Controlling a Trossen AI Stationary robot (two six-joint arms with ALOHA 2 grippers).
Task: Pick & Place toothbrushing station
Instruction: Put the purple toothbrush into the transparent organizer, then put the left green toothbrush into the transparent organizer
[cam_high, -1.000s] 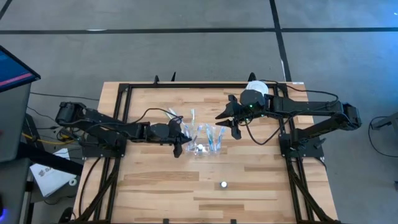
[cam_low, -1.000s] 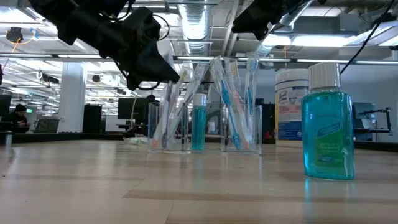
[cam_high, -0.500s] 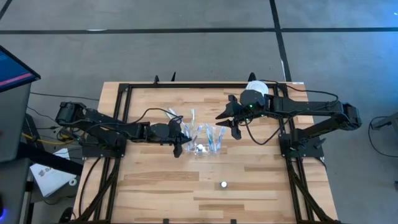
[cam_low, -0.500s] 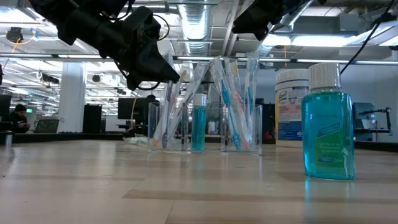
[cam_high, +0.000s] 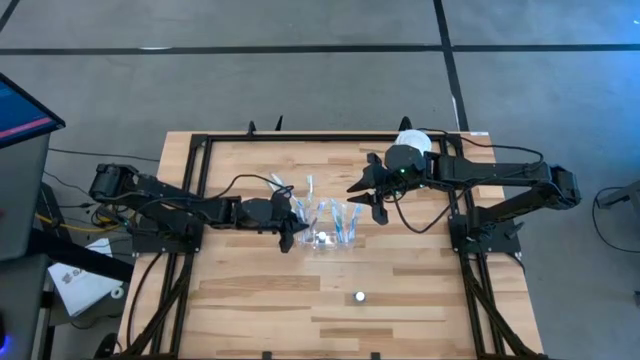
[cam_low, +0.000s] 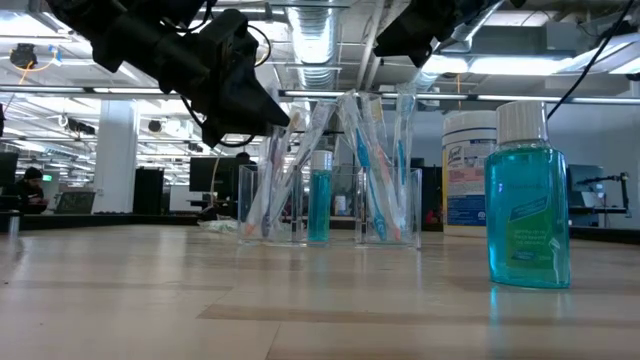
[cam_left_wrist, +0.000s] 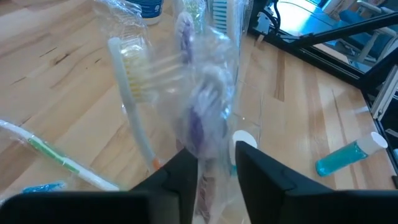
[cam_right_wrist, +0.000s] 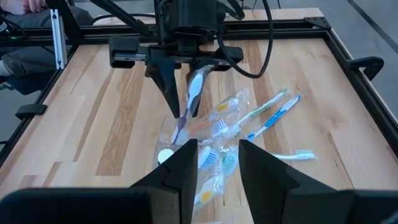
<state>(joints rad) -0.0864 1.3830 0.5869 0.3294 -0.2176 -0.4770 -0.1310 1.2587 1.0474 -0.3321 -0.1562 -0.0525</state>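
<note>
The left tool (cam_high: 292, 232) stands beside the clear holder (cam_low: 330, 200) mid-desk (cam_high: 250, 300), fingers slightly apart around a wrapped toothbrush (cam_left_wrist: 205, 112) standing in it. The right tool (cam_high: 362, 198) hovers just behind the holder, fingers apart, holding nothing. More wrapped toothbrushes (cam_right_wrist: 273, 115) lie on the desk nearby

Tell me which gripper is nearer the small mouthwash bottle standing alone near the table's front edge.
Roughly even, the left gripper perhaps slightly nearer the mouthwash bottle. It sits at the clear holder's left side; the right gripper hovers behind the holder, farther toward the back.
</note>
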